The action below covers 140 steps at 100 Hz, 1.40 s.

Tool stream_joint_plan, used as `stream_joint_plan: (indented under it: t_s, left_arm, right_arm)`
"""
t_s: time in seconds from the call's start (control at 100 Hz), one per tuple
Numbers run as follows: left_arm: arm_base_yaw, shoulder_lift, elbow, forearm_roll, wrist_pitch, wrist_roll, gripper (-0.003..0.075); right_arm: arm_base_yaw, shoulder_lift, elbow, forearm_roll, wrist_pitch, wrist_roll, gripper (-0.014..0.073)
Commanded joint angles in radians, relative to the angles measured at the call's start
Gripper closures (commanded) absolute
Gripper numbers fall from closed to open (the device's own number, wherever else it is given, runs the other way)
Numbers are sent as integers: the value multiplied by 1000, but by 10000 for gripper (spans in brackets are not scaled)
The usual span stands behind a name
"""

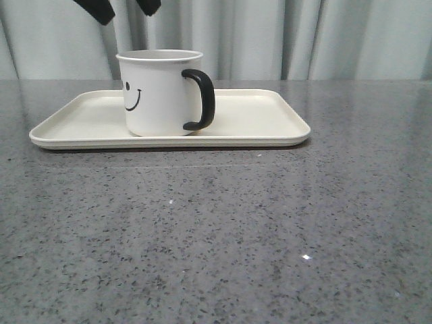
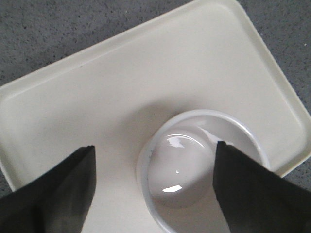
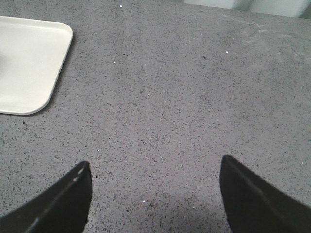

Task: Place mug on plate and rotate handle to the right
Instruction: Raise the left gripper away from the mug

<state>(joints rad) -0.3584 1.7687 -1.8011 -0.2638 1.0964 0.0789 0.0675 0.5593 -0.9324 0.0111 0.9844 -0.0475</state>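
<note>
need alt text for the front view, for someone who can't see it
A white smiley-face mug stands upright on a cream plate on a grey speckled table, its black handle pointing right. Dark gripper fingertips hang open above it.

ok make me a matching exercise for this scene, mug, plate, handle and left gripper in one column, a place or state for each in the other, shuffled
Things:
1. mug
2. plate
3. handle
4. left gripper

Places or states:
A. open, above the mug
B. lies flat on the grey table
C. black, points to the right in the front view
D. stands upright on the plate, empty inside

Pairs: 1-D, 2-B, 3-C, 4-A
</note>
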Motion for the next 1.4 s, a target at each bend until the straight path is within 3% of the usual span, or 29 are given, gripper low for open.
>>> stream_joint_plan:
  t_s: [0.0, 0.29, 0.88, 1.14, 1.39]
  left_arm:
    - [-7, -90, -24, 5, -43, 1, 226]
    - [18, -261, 124, 56, -97, -2, 226]
    - [292, -752, 733, 56, -209, -2, 227]
    - [313, -975, 926, 59, -213, -2, 227]
    - [313, -1068, 966, 61, -209, -2, 227]
  right_arm:
    - [0, 14, -26, -11, -74, -11, 46]
    - [0, 14, -26, -11, -73, -11, 46]
    - [0, 14, -26, -11, -73, -11, 46]
    - [0, 14, -26, -11, -53, -11, 48]
    - [0, 14, -26, -6, -71, -11, 48]
